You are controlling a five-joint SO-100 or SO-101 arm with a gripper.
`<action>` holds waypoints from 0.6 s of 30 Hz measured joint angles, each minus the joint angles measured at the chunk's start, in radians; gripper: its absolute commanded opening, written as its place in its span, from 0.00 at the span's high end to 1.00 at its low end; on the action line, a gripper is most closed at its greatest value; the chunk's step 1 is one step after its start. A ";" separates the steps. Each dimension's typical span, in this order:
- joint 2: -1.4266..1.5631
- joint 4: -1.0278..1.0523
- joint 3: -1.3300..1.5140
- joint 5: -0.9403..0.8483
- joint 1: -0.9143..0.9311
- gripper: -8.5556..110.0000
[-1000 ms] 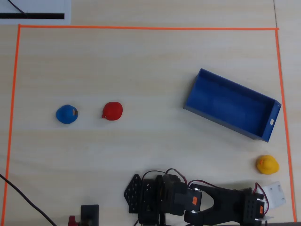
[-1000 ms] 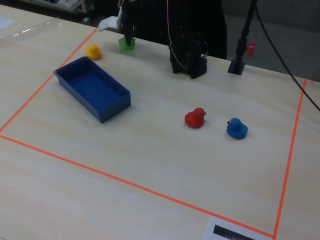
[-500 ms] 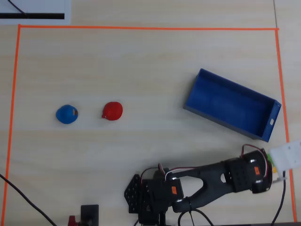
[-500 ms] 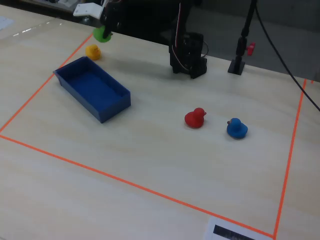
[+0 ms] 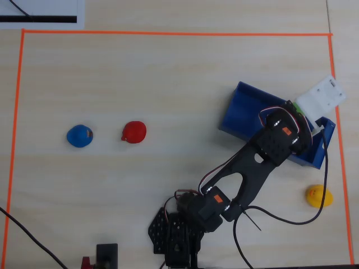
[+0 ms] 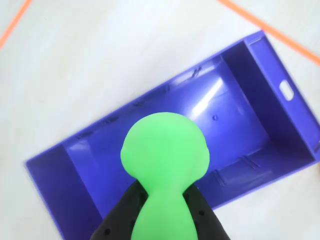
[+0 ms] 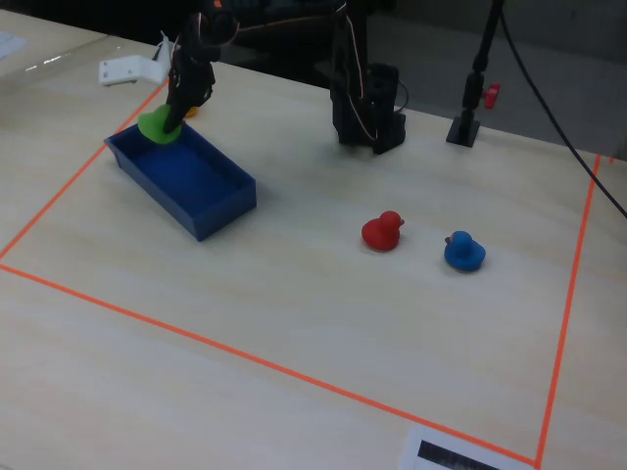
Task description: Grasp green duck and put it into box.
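The green duck (image 6: 165, 165) is held in my gripper (image 6: 162, 212), with the black fingers (image 6: 125, 215) closed on its lower part. It hangs just above the open dark-blue box (image 6: 250, 115), whose floor is bare. In the fixed view the duck (image 7: 155, 127) is over the far left end of the box (image 7: 211, 191), under the gripper (image 7: 171, 119). In the overhead view only a green sliver of the duck (image 5: 295, 106) shows beside the arm, over the right end of the box (image 5: 241, 112).
A red duck (image 5: 134, 131) and a blue duck (image 5: 79, 136) sit on the left of the table. A yellow duck (image 5: 318, 196) lies just below the box. Orange tape (image 5: 168, 33) frames the work area. The arm base (image 5: 179, 224) stands at the bottom centre.
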 measured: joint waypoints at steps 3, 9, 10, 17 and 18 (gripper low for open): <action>-0.041 0.000 0.032 0.005 0.015 0.93; -0.100 0.015 0.055 -0.009 0.041 0.87; -0.110 0.015 0.055 -0.015 0.051 0.85; -0.135 0.014 0.032 -0.046 0.098 0.71; -0.135 0.011 0.031 -0.055 0.098 0.70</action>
